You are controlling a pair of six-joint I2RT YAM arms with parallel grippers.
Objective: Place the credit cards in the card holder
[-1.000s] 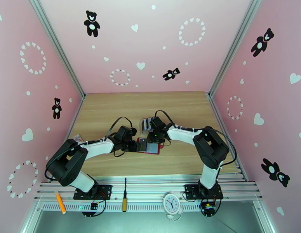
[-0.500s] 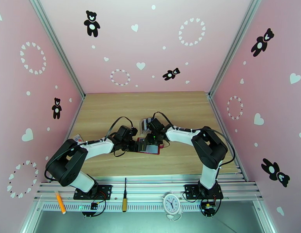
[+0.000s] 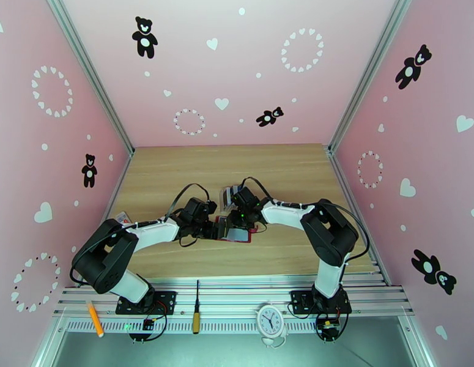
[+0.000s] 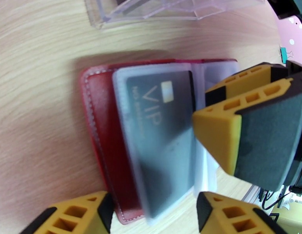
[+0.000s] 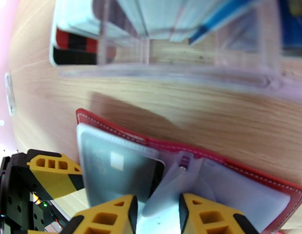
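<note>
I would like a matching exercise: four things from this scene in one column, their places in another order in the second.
Things:
1 dark grey plastic card marked VIP
2 dark-red leather-look folding wallet
3 clear plastic slotted rack
4 orange pencil

Places:
A on the metal rail
B lying open on the wooden table
C inside a transparent pocket
D on the table beyond the wallet

Pairs: 1-C, 2-B, 3-D, 4-A.

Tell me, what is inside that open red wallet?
A dark grey VIP card sits in one clear pocket. Other pockets beside it are partly covered by the yellow fingers, so their contents are unclear.
</note>
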